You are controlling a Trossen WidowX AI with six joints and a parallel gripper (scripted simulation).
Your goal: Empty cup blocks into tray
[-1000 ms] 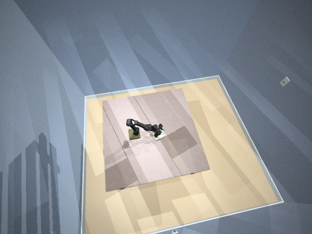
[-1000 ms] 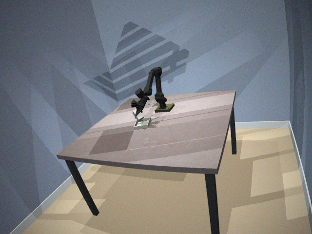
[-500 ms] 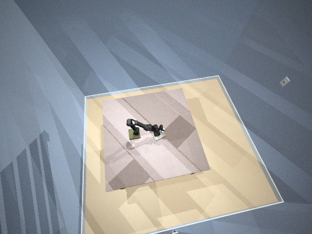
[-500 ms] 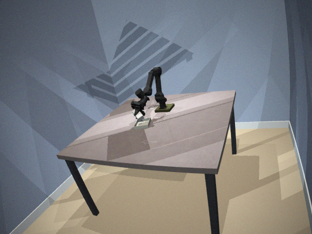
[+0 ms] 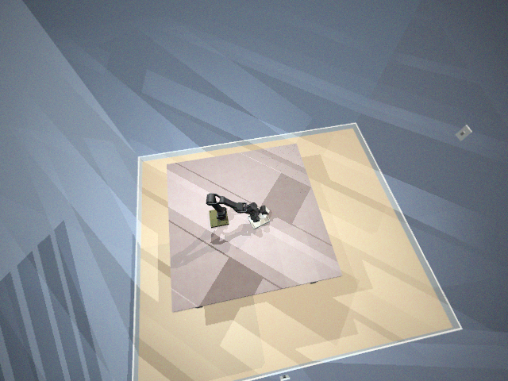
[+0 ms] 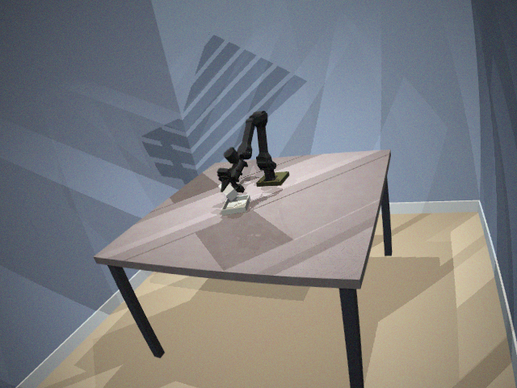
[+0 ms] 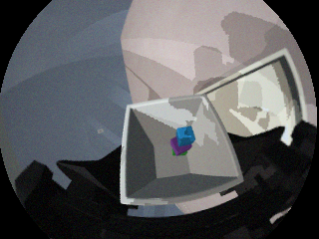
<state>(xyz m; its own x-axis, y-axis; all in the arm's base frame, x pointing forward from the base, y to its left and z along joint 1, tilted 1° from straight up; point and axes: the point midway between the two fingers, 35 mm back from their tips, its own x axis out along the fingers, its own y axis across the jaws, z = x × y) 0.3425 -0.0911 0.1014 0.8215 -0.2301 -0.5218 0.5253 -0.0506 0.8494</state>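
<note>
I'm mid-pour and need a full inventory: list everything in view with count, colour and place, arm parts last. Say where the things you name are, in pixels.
Cup (image 6: 229,191) (image 7: 140,159): one, pale grey, tilted in the gripper by the tray
Blue block (image 7: 185,135): one, inside the cup
Purple block (image 7: 179,145): one, inside the cup, against the blue one
Green block (image 7: 178,153): one, mostly hidden by the purple
Tray (image 5: 259,225) (image 6: 234,211) (image 7: 249,75): one, off-white, on the table
Table (image 5: 246,172) (image 6: 258,242): one, pinkish-grey top, dark legs, on the floor
Floor: tan
Walls: blue-grey, white skirting
Base plate (image 5: 213,223) (image 6: 283,176): one, olive, on the table
Arm (image 5: 232,203) (image 6: 262,141): one, black, on the plate
Gripper: one, black, shut on the cup
</note>
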